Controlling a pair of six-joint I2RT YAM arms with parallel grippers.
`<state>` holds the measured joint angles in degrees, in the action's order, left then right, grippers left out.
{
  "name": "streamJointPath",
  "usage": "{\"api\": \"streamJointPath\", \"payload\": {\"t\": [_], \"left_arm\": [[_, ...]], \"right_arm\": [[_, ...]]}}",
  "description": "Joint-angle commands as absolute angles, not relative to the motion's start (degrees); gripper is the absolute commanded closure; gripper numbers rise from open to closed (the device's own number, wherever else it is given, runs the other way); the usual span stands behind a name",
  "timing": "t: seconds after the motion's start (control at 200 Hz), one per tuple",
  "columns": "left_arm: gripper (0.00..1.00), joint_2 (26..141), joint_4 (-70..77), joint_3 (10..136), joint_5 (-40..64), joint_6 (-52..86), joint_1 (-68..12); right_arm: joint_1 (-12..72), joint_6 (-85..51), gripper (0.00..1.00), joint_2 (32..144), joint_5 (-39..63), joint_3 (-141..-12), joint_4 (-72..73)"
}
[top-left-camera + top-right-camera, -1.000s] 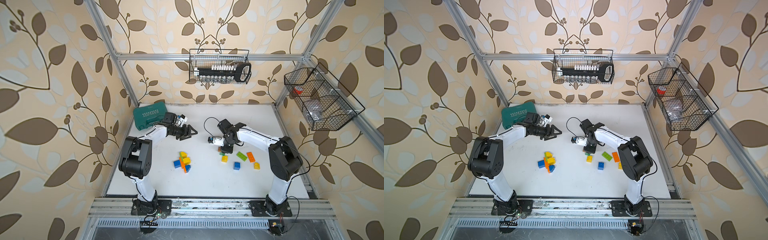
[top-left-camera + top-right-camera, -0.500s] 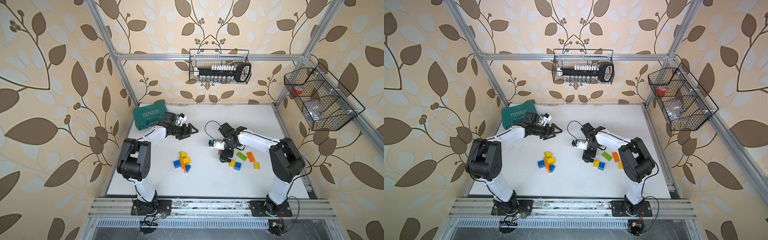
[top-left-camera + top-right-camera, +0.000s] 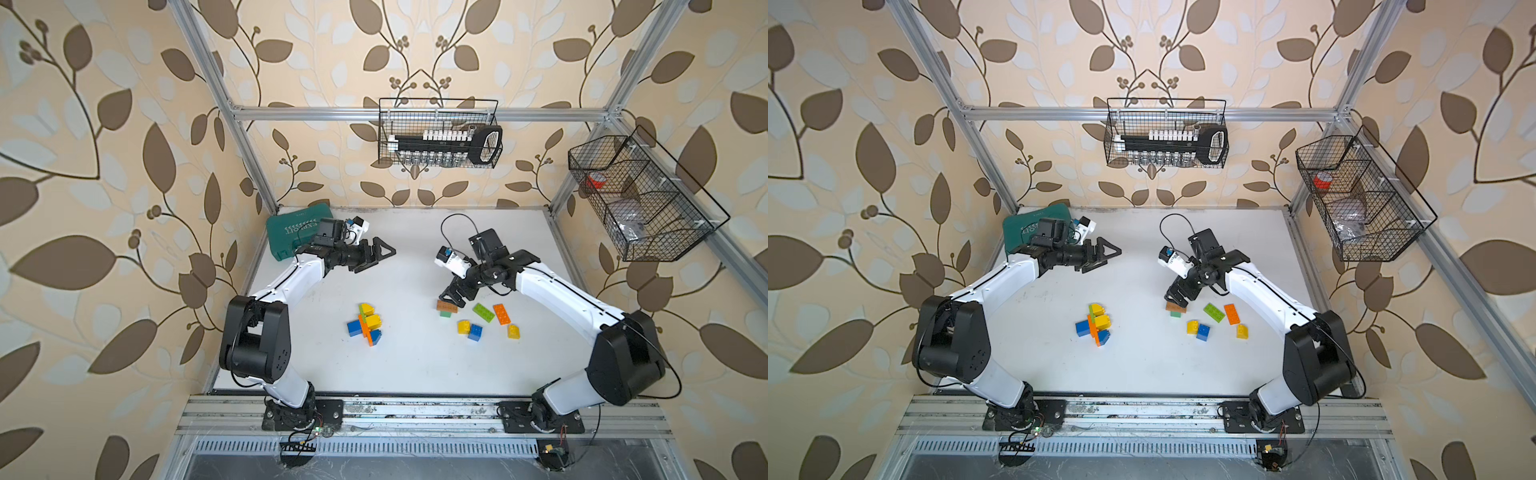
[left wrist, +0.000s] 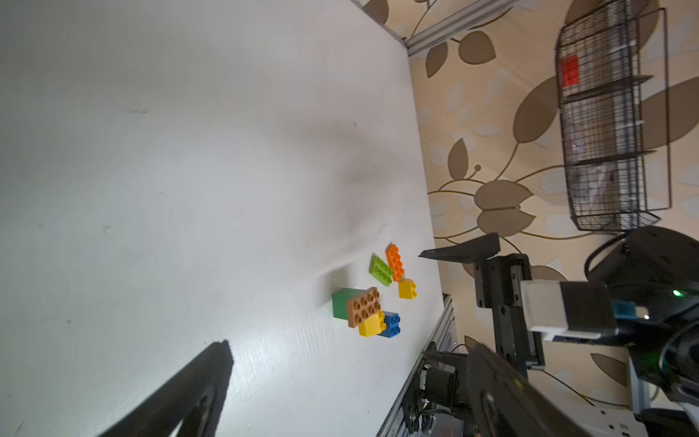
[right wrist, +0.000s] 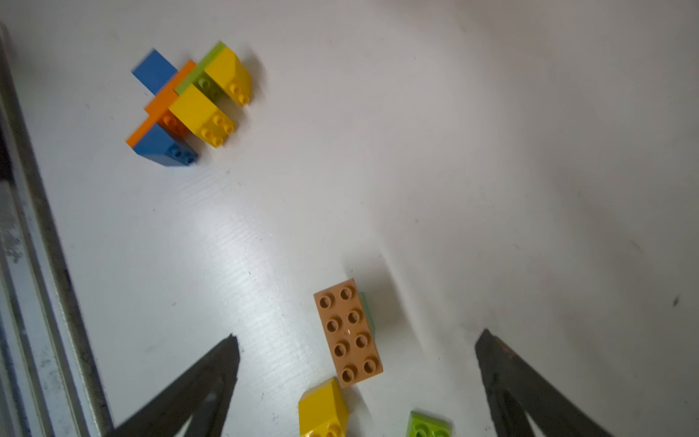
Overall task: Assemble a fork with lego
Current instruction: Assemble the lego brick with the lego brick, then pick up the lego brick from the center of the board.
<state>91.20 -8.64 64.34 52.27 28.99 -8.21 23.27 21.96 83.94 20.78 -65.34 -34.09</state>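
The right gripper (image 3: 451, 297) is released. Its 2 black fingers (image 5: 215, 367) stand wide apart, 1 on each side of the brown brick (image 5: 348, 333). In the right wrist view a strip of bare bench shows between each finger and the brick, so nothing is grasped. The brown brick has 8 studs facing up and sits on a dark green brick (image 4: 342, 302) on the white bench (image 3: 415, 365).

Just beside the brown brick, toward the arm bases, lie a small yellow brick (image 3: 463, 327) and a blue brick (image 3: 475, 332), which touch one another. Near the brown brick, on the side of the right arm's base, a lime green plate (image 3: 483, 312) and an orange plate (image 3: 501, 313) lie flat side by side, and a sloped yellow brick (image 3: 513, 331) lies a little past them.

Well apart from the brown brick, on the left arm's side, lies the joined piece (image 3: 365, 325) – orange, lime green, 2 yellow and 2 blue bricks pressed together, resting on its side.

The left gripper (image 3: 376, 259) is also released and holds nothing. It hangs above the bench far from the brown brick, near the teal tool case (image 3: 291, 230).
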Motion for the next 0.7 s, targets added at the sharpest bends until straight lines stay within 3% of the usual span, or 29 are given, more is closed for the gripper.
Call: {"api": "streamJointPath", "payload": {"t": [0.0, 0.19, 0.395, 0.495, 0.6, 0.695], "left_arm": [[0.01, 91.53, 6.1, 61.05, 65.2, 41.73, -6.86], [0.01, 90.38, -14.34, 68.64, 61.72, 27.05, -11.59], [0.01, 88.01, -9.28, 65.56, 55.64, 31.29, -15.25], [0.01, 90.13, -5.68, 64.96, 58.78, 37.23, -16.06], [0.01, 94.85, -19.29, 72.88, 61.64, 28.89, -19.22], [0.01, 92.29, -13.89, 70.54, 60.44, 29.41, -21.12]], "right_arm": [[22.52, 7.81, 0.0, 78.98, 24.62, -62.26, -27.7], [22.63, 2.5, 0.0, 74.87, 16.85, -62.46, -32.79], [22.91, 3.72, 0.0, 62.22, 17.27, -52.76, -27.51], [22.49, -0.06, 0.0, 58.02, 11.33, -50.09, -26.37], [20.5, -4.44, 0.0, 60.33, 8.73, -52.77, -32.72], [19.86, -7.12, 0.0, 66.04, 3.4, -56.88, -39.2]]}}
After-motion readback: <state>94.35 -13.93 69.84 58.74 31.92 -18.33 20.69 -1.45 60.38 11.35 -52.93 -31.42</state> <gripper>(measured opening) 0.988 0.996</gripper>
